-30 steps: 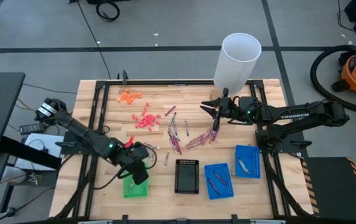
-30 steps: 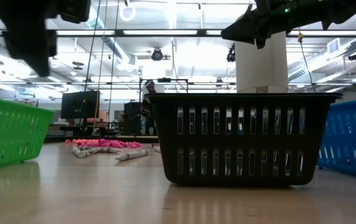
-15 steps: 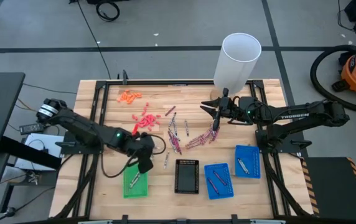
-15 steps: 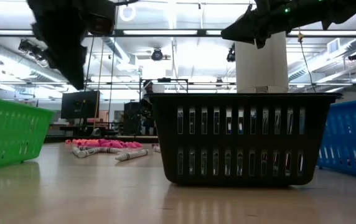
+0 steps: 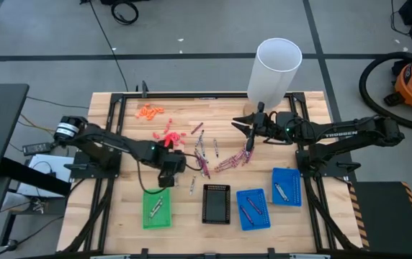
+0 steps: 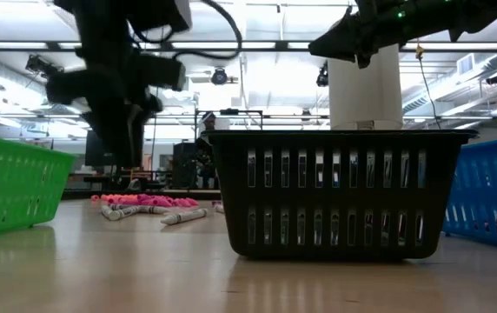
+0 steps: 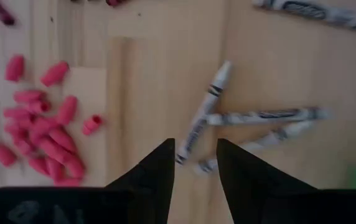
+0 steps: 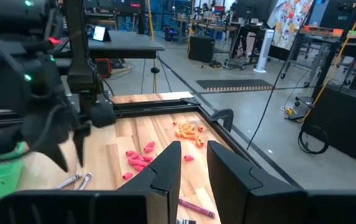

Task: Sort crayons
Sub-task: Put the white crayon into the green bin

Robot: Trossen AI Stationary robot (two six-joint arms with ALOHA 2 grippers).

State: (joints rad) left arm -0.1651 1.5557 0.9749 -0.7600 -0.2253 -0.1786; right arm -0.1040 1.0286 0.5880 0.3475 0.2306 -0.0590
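High view: left pincer (image 5: 171, 175) has swung from above the green tray (image 5: 156, 209) toward the crayons (image 5: 206, 160) mid-surface; right pincer (image 5: 248, 132) waits unmoved.
Low view: left arm now nearer the black basket (image 6: 335, 191).
Left wrist view: fingers (image 7: 159, 171) parted, empty, over silvery crayons (image 7: 198, 127); judged next: descend, pinch one.
Right wrist view: fingers (image 8: 165, 168) apart, holding nothing.

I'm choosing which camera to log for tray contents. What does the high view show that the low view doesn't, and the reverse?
Only the high view looks into the trays: two crayons lie in the green tray, crayons in both blue trays, and the black tray looks empty. It also shows the orange pieces.

Only the low view shows the room behind the table and the trays' slotted walls.

Both show the white cylinder, the pink pieces, and the left gripper hovering empty beside the green tray.
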